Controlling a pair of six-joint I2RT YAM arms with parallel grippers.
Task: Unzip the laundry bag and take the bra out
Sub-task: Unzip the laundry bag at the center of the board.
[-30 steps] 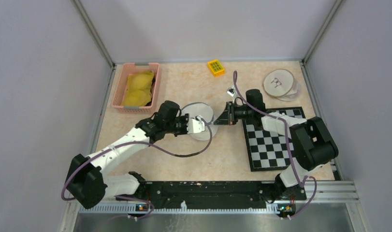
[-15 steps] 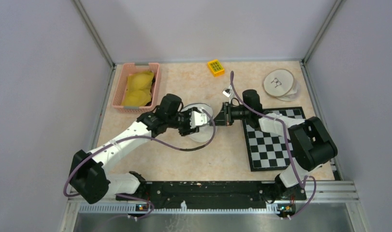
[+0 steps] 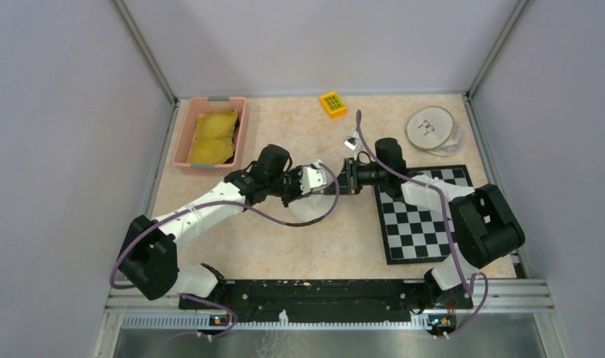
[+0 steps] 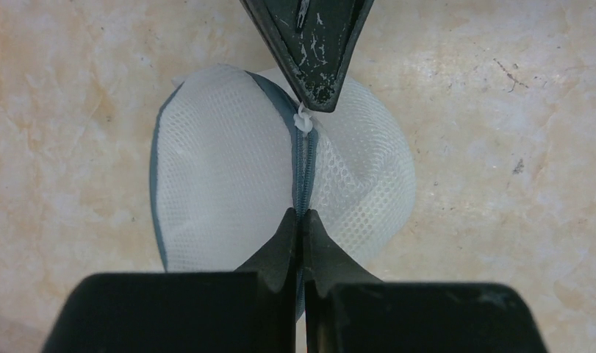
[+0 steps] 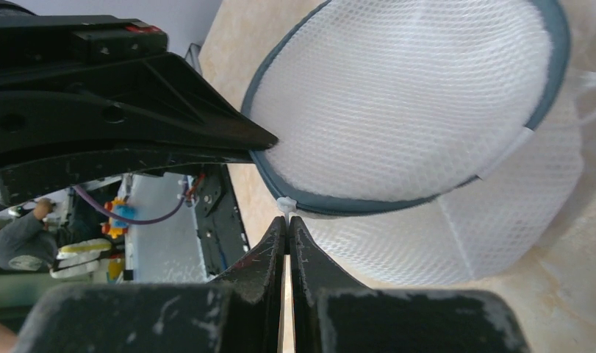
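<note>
The white mesh laundry bag lies near the middle of the table, a rounded dome trimmed in grey, and both arms have met over it. The left gripper comes in from 9 o'clock with its fingers pressed together on the grey zipper seam, pinching the bag's fabric. The right gripper faces it from 3 o'clock, its fingers closed tight on the small white zipper pull at the very tip. In the left wrist view the zipper between the two grippers looks closed. I cannot tell what is inside, as the mesh is too dense to show it. At about 10 o'clock from the bag sits a pink basket with yellow padded pieces in it. A yellow block lies at 12 o'clock, round wooden discs at 2 o'clock, and a chessboard at 4 o'clock under the right arm.
</note>
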